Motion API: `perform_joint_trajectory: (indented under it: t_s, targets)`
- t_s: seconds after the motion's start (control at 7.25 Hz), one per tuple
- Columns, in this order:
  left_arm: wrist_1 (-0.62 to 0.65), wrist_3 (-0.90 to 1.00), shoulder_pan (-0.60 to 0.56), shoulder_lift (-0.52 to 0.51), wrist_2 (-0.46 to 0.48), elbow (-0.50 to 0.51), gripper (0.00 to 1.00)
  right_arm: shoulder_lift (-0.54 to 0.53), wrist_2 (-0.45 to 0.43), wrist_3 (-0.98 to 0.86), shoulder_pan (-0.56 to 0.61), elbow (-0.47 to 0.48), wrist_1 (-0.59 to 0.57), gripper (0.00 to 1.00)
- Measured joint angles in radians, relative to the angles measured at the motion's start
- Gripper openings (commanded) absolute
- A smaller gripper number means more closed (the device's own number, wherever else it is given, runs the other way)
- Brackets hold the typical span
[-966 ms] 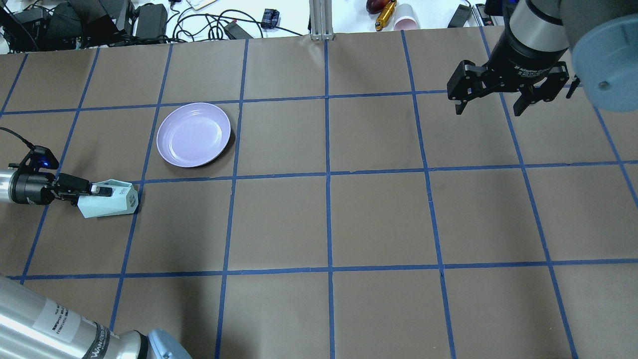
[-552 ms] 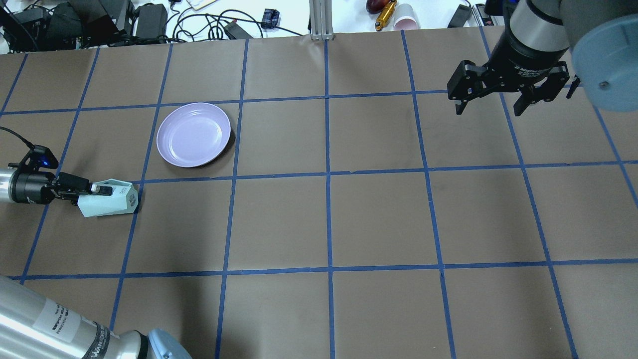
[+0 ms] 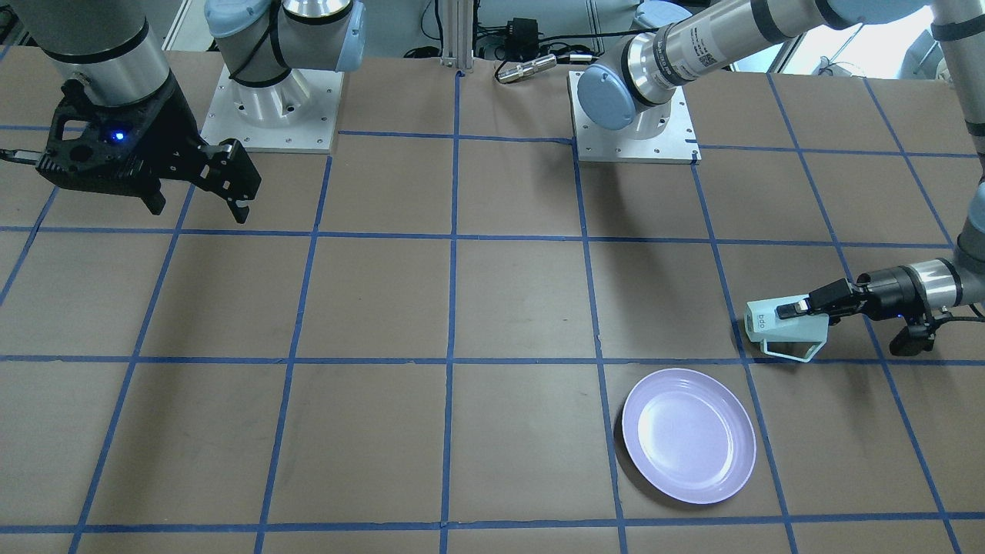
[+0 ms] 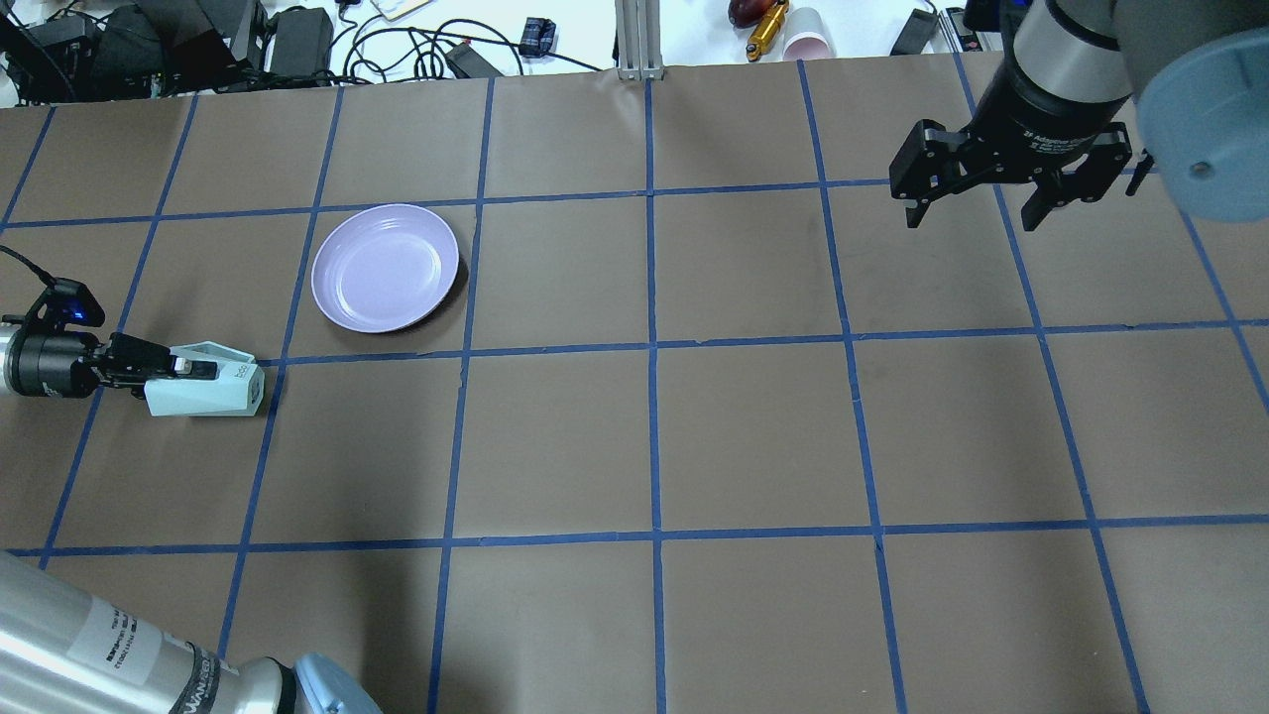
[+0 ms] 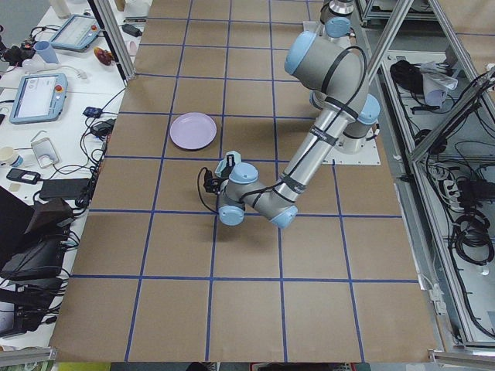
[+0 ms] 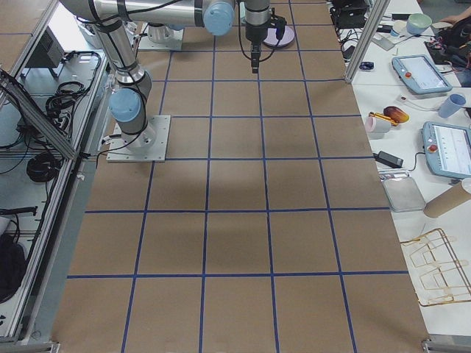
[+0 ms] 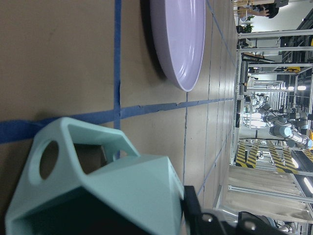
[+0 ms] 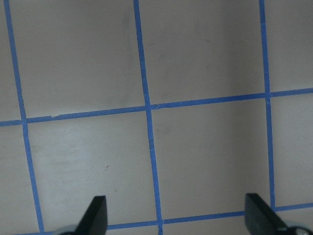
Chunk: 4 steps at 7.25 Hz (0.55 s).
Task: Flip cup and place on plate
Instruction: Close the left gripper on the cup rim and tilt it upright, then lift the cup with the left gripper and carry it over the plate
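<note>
The pale mint-green cup (image 4: 203,393) is on its side at the table's left edge, its lettered base towards the table's middle and its handle towards the plate. My left gripper (image 4: 188,369) is shut on the cup's wall at the rim end and holds it low over the table. The cup also shows in the front-facing view (image 3: 785,331) and fills the lower left of the left wrist view (image 7: 98,191). The lavender plate (image 4: 385,268) lies apart from the cup, one grid square farther back; it also shows in the left wrist view (image 7: 181,44). My right gripper (image 4: 977,208) is open and empty, high over the far right.
The table is brown paper with blue tape grid lines (image 4: 649,347). Cables, power bricks and small items (image 4: 446,50) lie beyond the far edge. The arm bases (image 3: 269,108) stand at the near edge. The right wrist view shows only bare grid below the open fingers (image 8: 95,213).
My left gripper has risen slightly, taking the cup with it. The cup now lies more level, with its handle towards the plate. The right arm has barely moved.
</note>
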Motion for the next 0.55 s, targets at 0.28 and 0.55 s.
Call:
perform_joint_trajectory:
  t_s: [0.28, 0.55]
  targets:
    - [-0.01, -0.01, -0.003, 0.03, -0.014, 0.003, 0.0, 0.001, 0.0, 0.0, 0.0, 0.0, 0.0, 1.0]
    - [-0.01, -0.072, -0.03, 0.088, -0.018, 0.008, 0.0, 0.001, 0.0, 0.0, 0.0, 0.0, 0.0, 1.0]
